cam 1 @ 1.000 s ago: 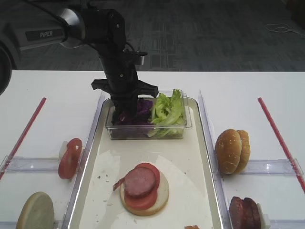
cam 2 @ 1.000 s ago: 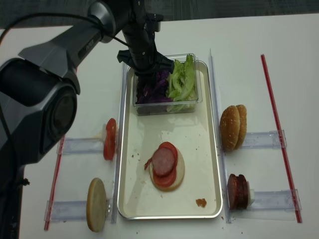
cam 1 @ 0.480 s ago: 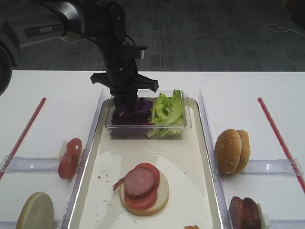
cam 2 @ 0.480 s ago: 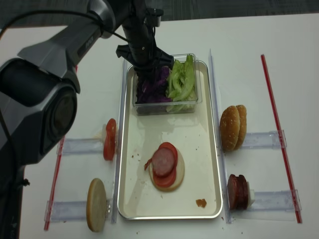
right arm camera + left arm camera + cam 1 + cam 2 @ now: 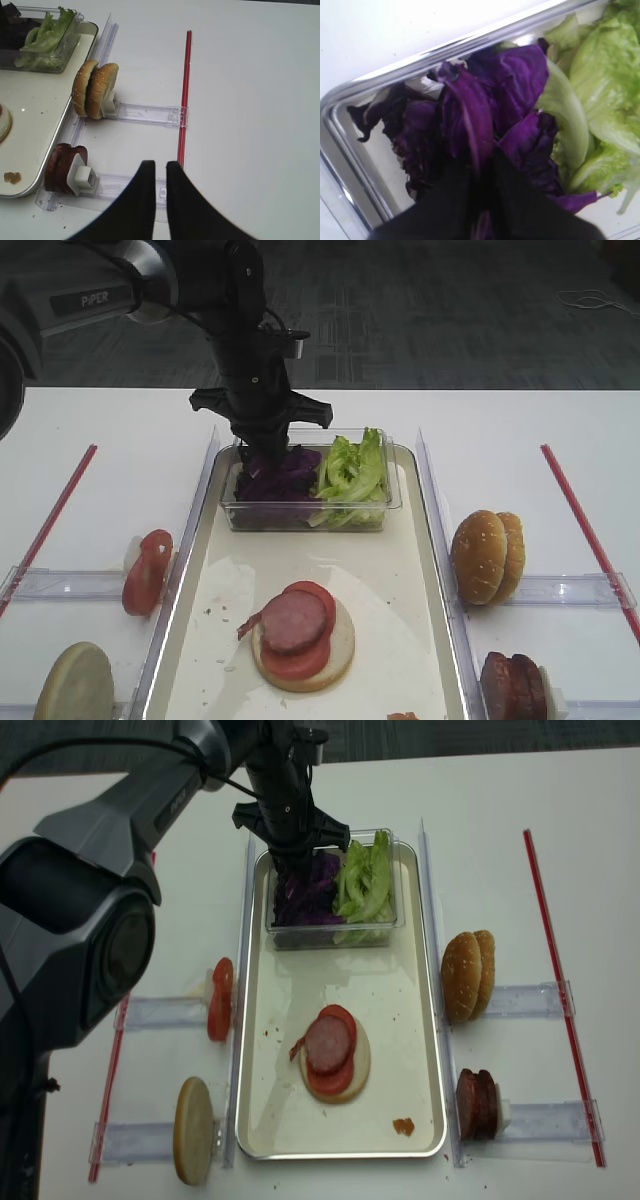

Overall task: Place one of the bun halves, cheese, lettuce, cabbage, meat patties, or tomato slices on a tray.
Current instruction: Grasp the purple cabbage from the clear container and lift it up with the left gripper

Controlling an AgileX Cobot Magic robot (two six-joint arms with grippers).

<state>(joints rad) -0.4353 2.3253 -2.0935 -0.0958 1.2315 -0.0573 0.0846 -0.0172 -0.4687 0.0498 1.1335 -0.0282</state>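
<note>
The left pincer (image 5: 480, 172) is clamped on a purple cabbage (image 5: 470, 120) shred directly above the clear tub (image 5: 305, 515) at the tray's (image 5: 420, 640) far end, while the right pincer (image 5: 160, 172), parted and empty, hangs well off beside the meat patties (image 5: 62, 167).

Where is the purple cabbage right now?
The cabbage sits in the left half of the clear tub at the tray's far end, beside the lettuce, pinched by the left hand.
</note>
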